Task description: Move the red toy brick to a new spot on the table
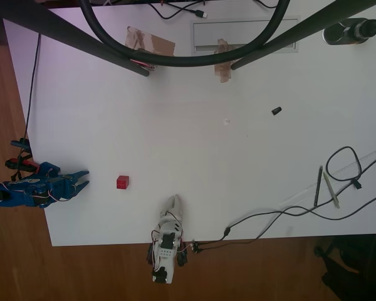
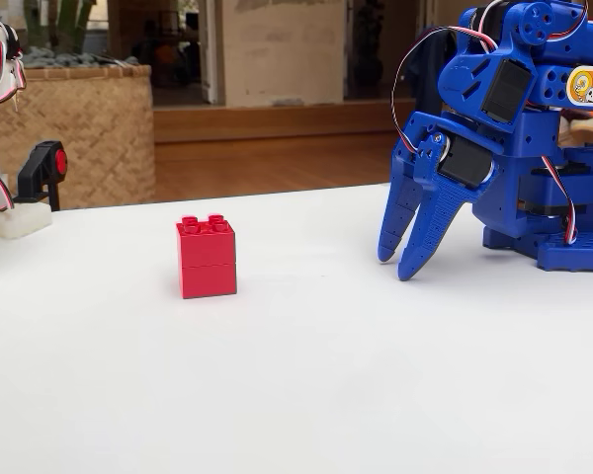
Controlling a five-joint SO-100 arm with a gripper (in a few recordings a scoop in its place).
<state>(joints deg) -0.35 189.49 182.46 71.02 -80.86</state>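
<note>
From overhead, your blue plastic gripper (image 1: 84, 180) sits at the left edge of the white flat table (image 1: 194, 157), empty, near the small red plastic toy brick (image 1: 122, 182) but not touching it. In the fixed view, the gripper (image 2: 397, 267) has fingers slightly parted (tips down, touching the table), with the brick (image 2: 207, 257) standing apart to its left.
</note>
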